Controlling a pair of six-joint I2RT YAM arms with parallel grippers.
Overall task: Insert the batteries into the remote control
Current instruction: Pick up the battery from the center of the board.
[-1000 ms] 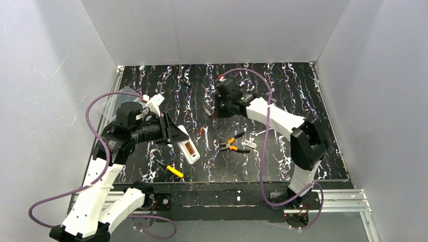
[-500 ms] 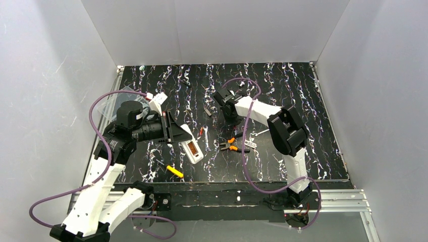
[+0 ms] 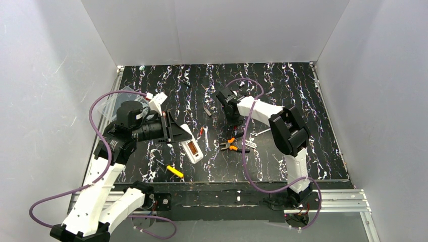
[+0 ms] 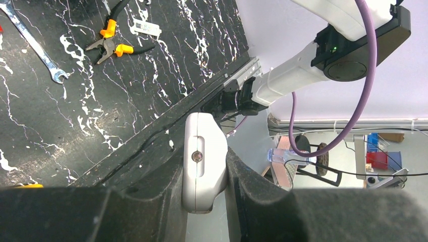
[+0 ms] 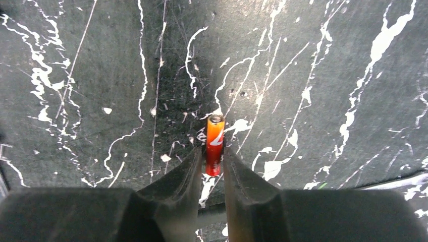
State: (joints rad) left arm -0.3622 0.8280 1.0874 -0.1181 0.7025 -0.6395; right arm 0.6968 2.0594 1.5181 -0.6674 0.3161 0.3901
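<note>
Two arms are working over the black marbled table [image 3: 282,85]. On the scene I am counting one remote control [image 3: 192,149], one battery [image 5: 214,136] that is showing clearly, one pair of pliers [image 3: 232,146], two wrenches [image 3: 206,141], one yellow-handled tool [image 3: 175,171] and one clear plastic box [image 3: 107,105]. One small red piece [image 3: 201,132] is also lying just beside one of the wrenches, but it is too small for me to tell what it is.

The left arm is reaching from the left side toward the middle, with its wrist turned sideways. The left gripper [image 3: 177,135] is clenched on one end of the remote control. The remote is slanting over the front-left part of the table, near one of the wrenches, and its open recess is facing upward. Whether its lower end is touching the table, I cannot tell.

The right arm is folding its elbow high and is stretching its forearm leftward to the middle of the table. The right gripper [image 5: 214,156] is pointing down at the surface. In the right wrist view its two fingertips [image 5: 186,174] are standing very close on both sides of the battery's near half, while the end with the metal cap is sticking out beyond them. I cannot tell whether they are pressing on the battery or only flanking it.
</note>
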